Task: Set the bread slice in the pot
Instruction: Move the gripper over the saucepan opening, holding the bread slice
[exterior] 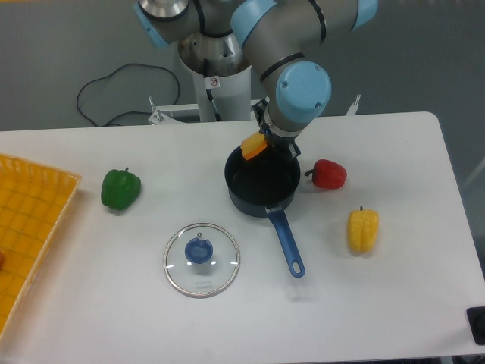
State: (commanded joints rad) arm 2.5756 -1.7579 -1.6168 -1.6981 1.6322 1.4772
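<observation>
- Camera view, fixed, looking down on a white worktop (394, 303) with the arm's base at the far edge.
- Writing: a small round red-and-white sticker sits on the arm's white pedestal (220, 91); its marking is too small to read. No other legible text shows.
- Gripper (267, 142): mostly hidden beneath the blue-capped wrist joint; it is clamped on the bread slice (254, 146), which hangs above the far-left rim of the pot (261, 182), clear of the worktop.
- Bread slice: small, flat, orange at the edge with a yellow face, tilted, its long axis running from lower left to upper right.
- Pot: round, dark, smooth-walled, standing upright at mid-worktop; its long blue handle (286, 241), pierced at the end, points toward the near edge and slightly right.
- Glass lid (201, 258): clear disc with metal rim and blue knob, lying flat, near-left of the pot.
- Peppers, glossy: green pepper (121, 189) well left; red pepper (328, 174) just right of the pot; yellow pepper (362, 229) nearer, to the right.
- Yellow lattice tray (30, 220): at the left edge.
</observation>
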